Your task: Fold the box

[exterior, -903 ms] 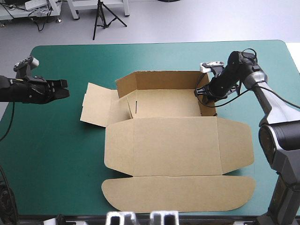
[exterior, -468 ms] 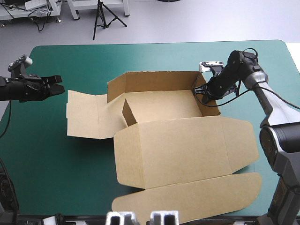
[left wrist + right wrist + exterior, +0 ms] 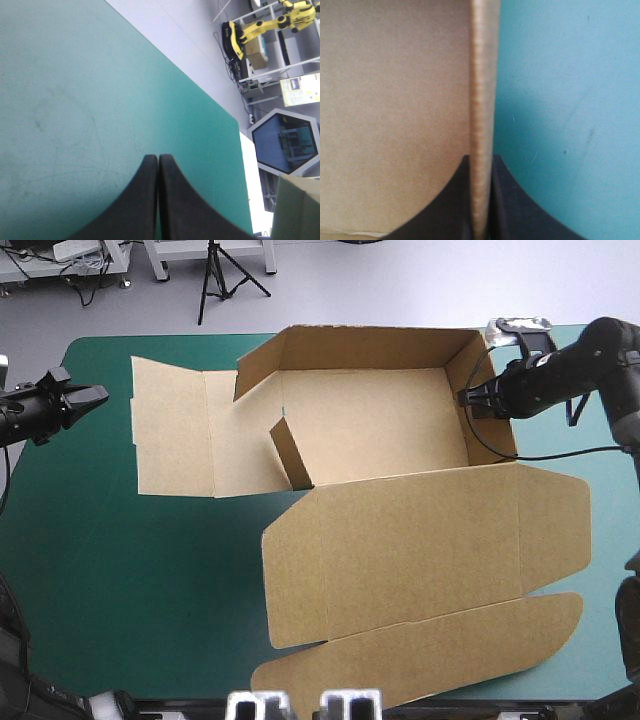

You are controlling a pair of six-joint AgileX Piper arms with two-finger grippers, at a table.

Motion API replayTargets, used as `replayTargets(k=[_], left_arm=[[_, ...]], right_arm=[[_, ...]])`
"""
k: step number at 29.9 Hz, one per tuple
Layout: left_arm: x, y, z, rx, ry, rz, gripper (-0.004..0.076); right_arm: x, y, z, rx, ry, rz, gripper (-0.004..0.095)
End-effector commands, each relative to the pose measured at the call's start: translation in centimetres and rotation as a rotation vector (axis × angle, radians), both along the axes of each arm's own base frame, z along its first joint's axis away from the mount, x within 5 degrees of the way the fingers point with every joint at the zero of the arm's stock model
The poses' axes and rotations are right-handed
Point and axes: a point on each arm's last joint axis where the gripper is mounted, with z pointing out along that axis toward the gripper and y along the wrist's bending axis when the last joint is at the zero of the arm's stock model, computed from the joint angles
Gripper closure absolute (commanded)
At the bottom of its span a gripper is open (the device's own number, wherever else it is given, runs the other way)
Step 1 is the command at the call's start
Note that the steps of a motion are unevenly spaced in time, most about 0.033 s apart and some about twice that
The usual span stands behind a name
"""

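A brown box [image 3: 380,430], half built, held up over a teal-green surface [image 3: 120,570], toward its far right. Far wall [image 3: 370,345] and right wall [image 3: 492,380] raised around the base. Left flap [image 3: 175,440] open flat, reaching toward the surface's left edge. A small tab [image 3: 290,452] standing up inside, at the left end of the base. Broad lid [image 3: 430,550] flat, stretching toward the near edge, with a rounded tuck flap [image 3: 420,660] at its end, close to that edge and skewed to it.

On the rim of the right wall, the right pincer [image 3: 470,398], clamped. Black fingers [image 3: 445,215] all but together, board between them. Seen edge-on from the right wrist, with the box's inside to one side and bare cover to the other.

Near the surface's left edge, the left pincer [image 3: 158,157], closed to a point on nothing. Over bare cover, close to the left flap but not touching it.

Likely troubles from here:
- Only one hold, and on a thin rim: easy slipping out of the grip, or creasing of the wall at the pinch.
- No counter-hold on the left, so a risk of the whole sheet swinging about the right pincer rather than folding.
- Tuck flap very near the surface's edge, with possible sliding off and dragging of the lid after it.
- Tab unsupported — free to flop the wrong way before any raising of the left flap.
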Motion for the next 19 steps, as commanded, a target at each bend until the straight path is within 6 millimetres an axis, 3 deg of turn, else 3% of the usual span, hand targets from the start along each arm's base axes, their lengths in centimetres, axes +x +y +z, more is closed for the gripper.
replayTargets(k=[1, 7, 19], left_arm=[[-0.5, -2.1, 2.7, -0.061, -0.107, -0.113, 0.0733], [0.6, -6.9, 2.8, -0.039, -0.141, -0.276, 0.0733], [0.3, -14.4, 5.2, -0.139, -0.285, -0.485, 0.0733]], right_arm=[[-3.2, -0.5, 4.7, 0.103, -0.141, -0.004, 0.0926], [-4.5, -1.7, 6.9, 0.165, -0.251, -0.071, 0.0926], [-4.4, -1.4, 7.3, 0.212, -0.282, -0.062, 0.0925]])
